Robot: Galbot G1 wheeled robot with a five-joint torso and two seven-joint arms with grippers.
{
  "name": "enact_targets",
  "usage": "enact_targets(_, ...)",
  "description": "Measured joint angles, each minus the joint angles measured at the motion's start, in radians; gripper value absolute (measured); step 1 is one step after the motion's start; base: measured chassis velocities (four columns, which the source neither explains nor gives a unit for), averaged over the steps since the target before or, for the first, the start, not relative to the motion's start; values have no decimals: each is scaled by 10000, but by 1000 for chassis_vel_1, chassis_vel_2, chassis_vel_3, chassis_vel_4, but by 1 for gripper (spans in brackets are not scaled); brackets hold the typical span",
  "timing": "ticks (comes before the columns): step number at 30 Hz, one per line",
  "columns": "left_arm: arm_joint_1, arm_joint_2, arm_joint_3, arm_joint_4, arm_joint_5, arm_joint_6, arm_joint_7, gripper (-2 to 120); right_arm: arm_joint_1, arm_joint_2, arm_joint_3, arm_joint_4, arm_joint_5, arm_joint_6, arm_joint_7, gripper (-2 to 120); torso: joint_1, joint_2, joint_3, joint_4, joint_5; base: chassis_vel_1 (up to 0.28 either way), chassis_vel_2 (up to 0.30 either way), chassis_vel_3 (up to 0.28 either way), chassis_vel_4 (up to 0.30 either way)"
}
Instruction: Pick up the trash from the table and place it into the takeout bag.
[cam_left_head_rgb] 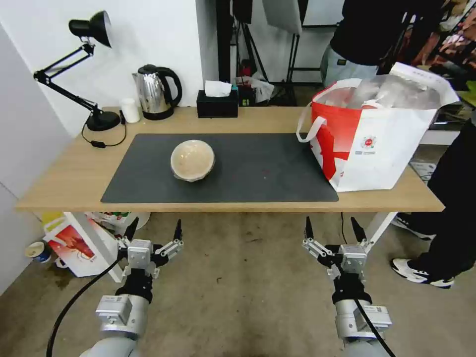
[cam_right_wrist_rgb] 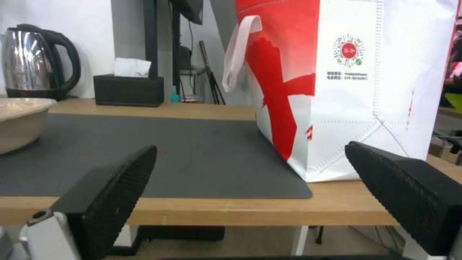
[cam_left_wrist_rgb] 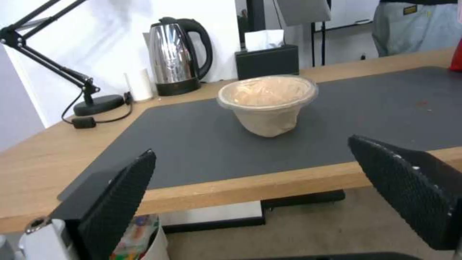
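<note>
Both claws hung released below the desk's [cam_left_head_rgb: 69,183] near edge, the left claw [cam_left_head_rgb: 152,232] and right claw [cam_left_head_rgb: 331,229] holding nothing; the beige paper bowl [cam_left_head_rgb: 193,159] sat on the dark mat [cam_left_head_rgb: 258,171], the takeout bag [cam_left_head_rgb: 377,136] standing at the desk's right end

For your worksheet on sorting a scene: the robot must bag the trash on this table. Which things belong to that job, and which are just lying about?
Job:
beige paper bowl on the dark mat
takeout bag
table
left gripper and right gripper, both open, short of the table

Lying about:
desk lamp
kettle
small white cup
black tissue box
</note>
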Motion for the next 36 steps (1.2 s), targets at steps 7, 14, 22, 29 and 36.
enact_targets(7,0,0,0,0,0,0,0,100,-16,15,-49,-92,-58,80,12,100,0,0,0,0,1,0,0,0,0)
enact_targets(14,0,0,0,0,0,0,0,100,-19,20,-49,-107,-75,90,12,100,0,0,0,0,1,0,0,0,0)
enact_targets(22,0,0,0,0,0,0,0,100,-19,20,-49,-113,-80,96,12,100,0,0,0,0,1,0,0,0,0)
enact_targets(29,0,0,0,0,0,0,0,100,-18,20,-46,-116,-80,96,11,100,0,-1,0,0,1,0,0,0,0)
enact_targets(36,0,0,0,0,0,0,0,100,-18,20,-42,-117,-79,96,8,100,0,0,0,0,0,0,0,0,0)
